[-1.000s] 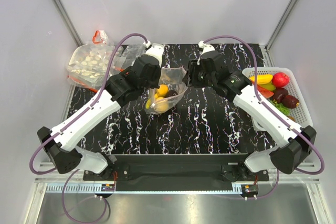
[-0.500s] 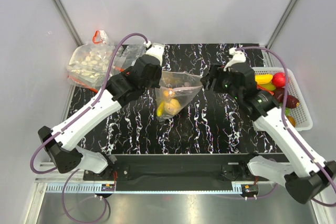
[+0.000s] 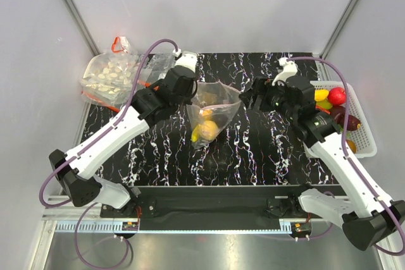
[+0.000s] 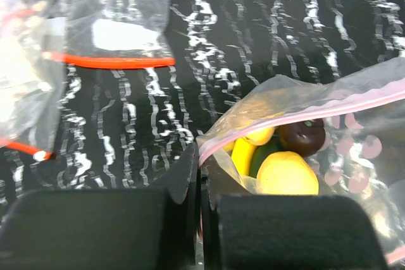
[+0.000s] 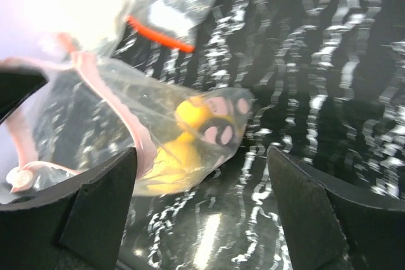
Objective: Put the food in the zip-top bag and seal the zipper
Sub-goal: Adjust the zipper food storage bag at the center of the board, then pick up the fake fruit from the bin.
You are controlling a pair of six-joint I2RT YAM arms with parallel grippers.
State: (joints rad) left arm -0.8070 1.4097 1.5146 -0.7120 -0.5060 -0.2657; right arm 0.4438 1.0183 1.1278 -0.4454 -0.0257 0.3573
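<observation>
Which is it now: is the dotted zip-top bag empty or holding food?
Holding food. Yellow and dark toy pieces show through the clear zip-top bag; other food lies in the white basket.

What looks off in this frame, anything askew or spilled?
Nothing spilled. The zip-top bag sags skewed from one corner, pinched only by the left gripper. The right gripper is open beside it, not holding. The food is bunched in the low end, and the zipper looks unsealed.

Both arms stretched forward, angled inward toward each other.
My left gripper [image 3: 192,93] sat pinched fully shut; my right gripper [image 3: 249,98] faced it, jaws spread wide.
</observation>
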